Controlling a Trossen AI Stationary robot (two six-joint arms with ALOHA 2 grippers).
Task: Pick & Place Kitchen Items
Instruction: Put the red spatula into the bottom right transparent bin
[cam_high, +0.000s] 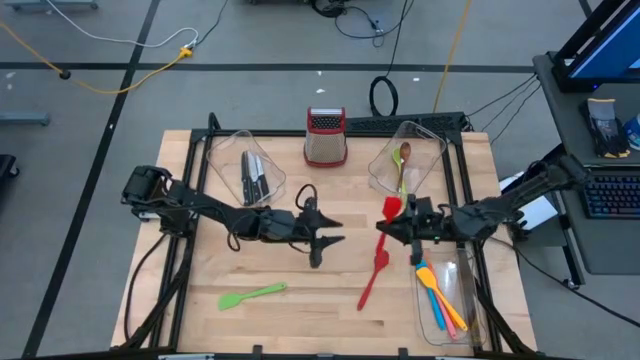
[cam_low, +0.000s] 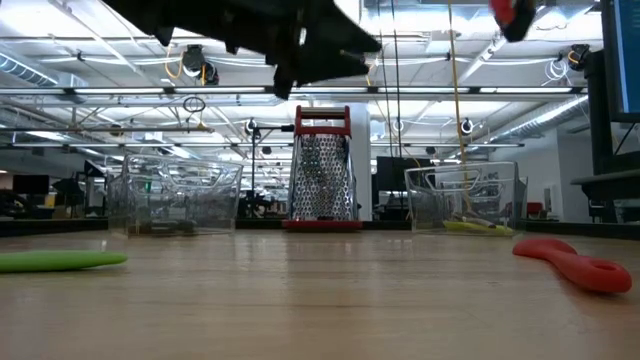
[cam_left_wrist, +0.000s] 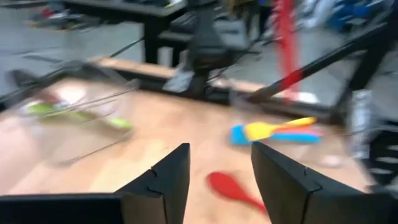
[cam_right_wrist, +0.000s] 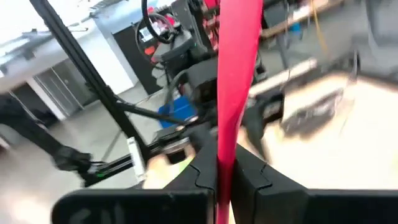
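My right gripper (cam_high: 384, 230) hovers mid-table, shut on a red utensil (cam_high: 391, 208) whose head also shows high in the low view (cam_low: 510, 15). My left gripper (cam_high: 333, 234) hangs open just left of it, above the wood, holding nothing (cam_left_wrist: 217, 171). A red spoon (cam_high: 374, 276) lies flat on the table below the two grippers (cam_low: 575, 263). A green spatula (cam_high: 252, 295) lies flat near the front edge. Black-handled knives (cam_high: 250, 178) sit in the far-left bin, spoons (cam_high: 403, 160) in the far-right bin, and coloured spatulas (cam_high: 442, 296) in the right bin. My right gripper pinches the red utensil's handle (cam_right_wrist: 225, 140) between its two fingers. The fingers reach in about level from the table's right and lie across the handle. The utensil is lifted clear of the table, and its head (cam_high: 391, 206) sticks out on the far side of the fingers.
A metal box grater with a red top (cam_high: 325, 137) stands at the far edge between the two far bins. A clear bin (cam_high: 452, 300) lies along the right edge. Bare wood spreads across the middle and near left of the table.
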